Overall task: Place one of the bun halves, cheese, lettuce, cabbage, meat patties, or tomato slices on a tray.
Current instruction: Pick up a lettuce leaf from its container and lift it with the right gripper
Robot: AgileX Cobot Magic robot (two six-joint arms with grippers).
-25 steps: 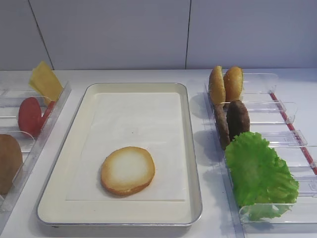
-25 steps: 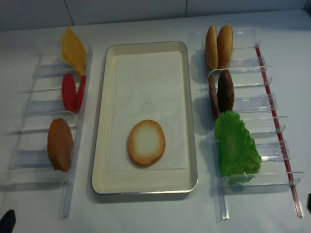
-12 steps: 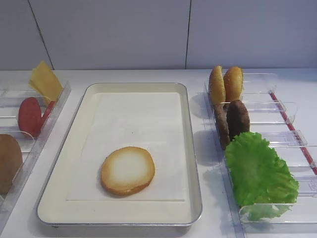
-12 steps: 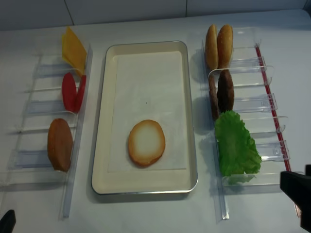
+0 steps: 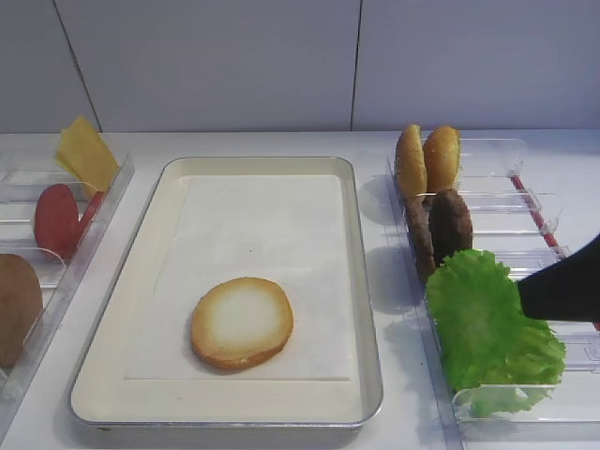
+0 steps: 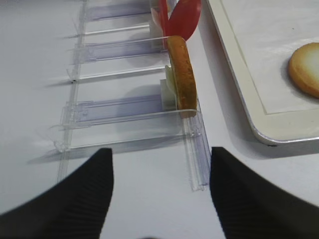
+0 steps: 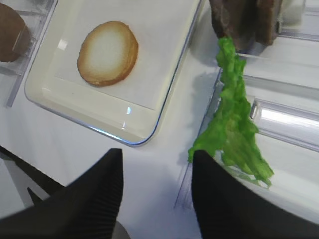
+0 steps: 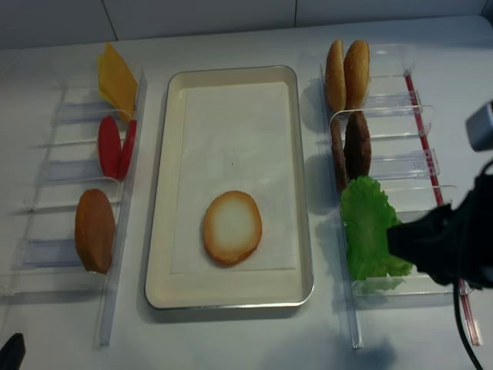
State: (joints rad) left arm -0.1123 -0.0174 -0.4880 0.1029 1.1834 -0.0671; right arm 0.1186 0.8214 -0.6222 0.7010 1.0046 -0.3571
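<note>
In the lower part of the right wrist view, the right hand is seen with its two dark ribbed fingers parted and nothing held between them, above the white desk just beside the lettuce. In the overhead view the same hand reaches in from the right edge and overlaps the lower right of the leaf; whether it touches cannot be told. The lettuce stands on edge in the near slot of a clear plastic holder at the right. The left hand is seen at the bottom of the left wrist view, fingers spread wide and empty, over the desk below another clear holder.

In the middle of the frame lies the tray, and one bun half rests flat, pale cut face up, on the paper liner in its lower part.

On the left, a breaded brown patty stands on edge in the nearest slot, the tomato slices stand further up, and the cheese leans at the upper left. On the right, the meat patties stand directly above the lettuce, and two more bun halves stand at the upper right.
</note>
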